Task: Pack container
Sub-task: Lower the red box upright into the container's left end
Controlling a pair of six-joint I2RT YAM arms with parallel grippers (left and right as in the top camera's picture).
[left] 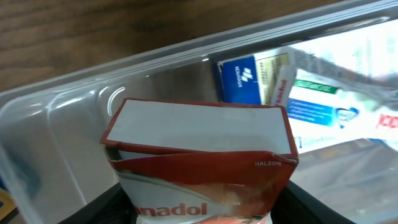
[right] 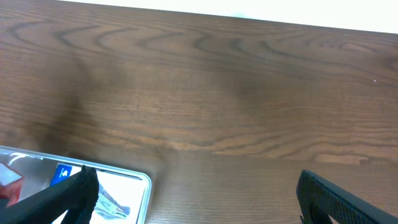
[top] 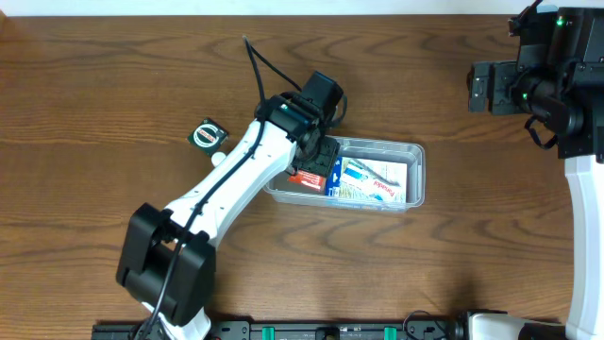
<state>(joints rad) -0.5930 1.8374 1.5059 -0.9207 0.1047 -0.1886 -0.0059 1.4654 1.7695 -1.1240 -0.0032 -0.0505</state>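
Panadol box (left: 199,155), red and white, sits clamped in my left gripper (top: 319,159), held inside the left end of the clear plastic container (top: 418,170), though whether it touches the floor I cannot tell. The container lies near the middle of the wooden table (top: 113,85), with a blue-and-white carton (left: 239,78) and another Panadol box (left: 323,109) lying inside toward its right end. My right gripper (right: 198,183) hangs wide open and empty above the tabletop, off to the container's right, while a small dark green item (top: 208,134) rests on the table beside my left arm.
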